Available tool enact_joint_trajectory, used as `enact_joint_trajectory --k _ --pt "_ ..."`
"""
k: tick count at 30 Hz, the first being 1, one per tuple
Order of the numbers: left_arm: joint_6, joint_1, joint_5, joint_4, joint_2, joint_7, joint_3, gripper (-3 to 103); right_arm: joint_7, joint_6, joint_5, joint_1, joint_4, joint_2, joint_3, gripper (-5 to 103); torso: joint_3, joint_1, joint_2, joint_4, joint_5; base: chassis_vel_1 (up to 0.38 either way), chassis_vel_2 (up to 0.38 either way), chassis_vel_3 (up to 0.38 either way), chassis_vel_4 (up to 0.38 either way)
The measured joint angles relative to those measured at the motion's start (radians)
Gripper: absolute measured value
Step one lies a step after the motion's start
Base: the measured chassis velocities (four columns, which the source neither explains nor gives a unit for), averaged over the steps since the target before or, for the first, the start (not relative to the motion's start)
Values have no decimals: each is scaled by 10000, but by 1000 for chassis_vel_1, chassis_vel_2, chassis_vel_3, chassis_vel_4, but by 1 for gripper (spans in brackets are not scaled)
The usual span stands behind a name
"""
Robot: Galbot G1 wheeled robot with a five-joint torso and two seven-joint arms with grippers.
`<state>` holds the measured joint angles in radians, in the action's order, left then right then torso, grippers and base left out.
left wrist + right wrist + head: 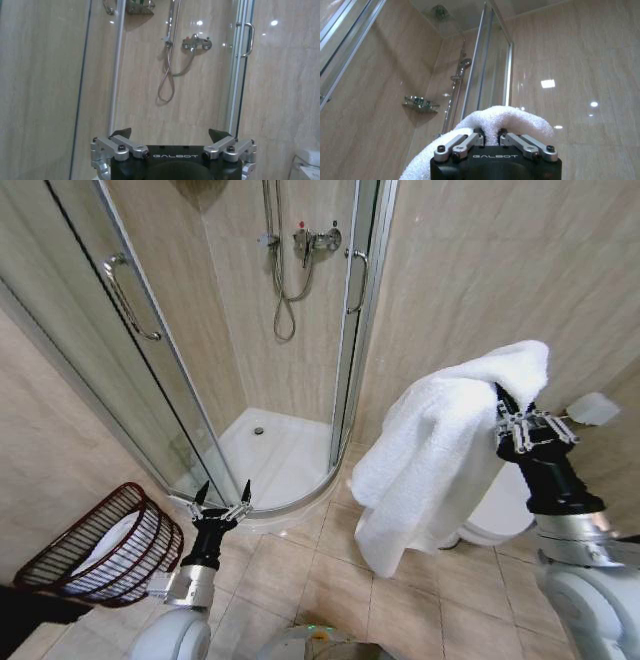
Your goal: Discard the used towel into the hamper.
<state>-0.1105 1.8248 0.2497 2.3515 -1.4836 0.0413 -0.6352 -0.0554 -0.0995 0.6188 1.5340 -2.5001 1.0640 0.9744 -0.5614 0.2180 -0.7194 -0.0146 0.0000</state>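
Glass shower enclosure point(180, 370) with white tray point(270, 455), wall mixer tap point(315, 240), hose; beige tile floor point(320, 580).

- The towel point(440, 450) hides the right gripper's point(505, 402) fingertips and much of the toilet point(505, 510) behind it.
- In the right wrist view the towel point(505, 118) runs off the frame edge beside the gripper body.
- The hamper point(105, 545), beside the left gripper point(222, 498), is partly cut off by a dark shape in the corner.
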Motion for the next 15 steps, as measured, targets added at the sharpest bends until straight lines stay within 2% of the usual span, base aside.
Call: enact_joint_trajectory --k 15 --pt "0 0 0 0 0 0 0 100 14 -8 17 -57 0 -81 42 13 -366 255 -616 0 0 0 0 0 0"
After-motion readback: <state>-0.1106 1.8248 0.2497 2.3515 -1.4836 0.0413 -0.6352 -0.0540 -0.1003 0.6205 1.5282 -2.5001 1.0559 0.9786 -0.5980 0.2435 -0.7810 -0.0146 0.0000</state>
